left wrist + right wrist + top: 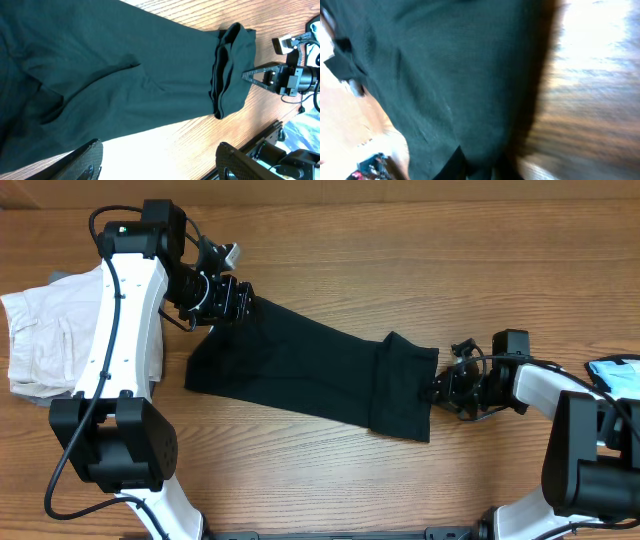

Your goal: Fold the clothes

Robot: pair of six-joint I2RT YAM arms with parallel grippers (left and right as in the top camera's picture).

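The black T-shirt (300,365) lies on the wooden table as a long band running from upper left to lower right, with a folded-over part at its right end (405,385). My left gripper (232,297) is at the shirt's upper left end; in the left wrist view its fingers (160,162) are wide open and empty, with the shirt (125,65) ahead of them. My right gripper (440,390) is at the shirt's right edge. The right wrist view is blurred, but its fingers (482,167) appear pinched on the fabric (450,75).
A folded off-white garment (35,340) lies at the left edge, partly under the left arm. A light blue printed item (615,375) lies at the right edge behind the right arm. Bare wood (400,260) lies behind and in front of the shirt.
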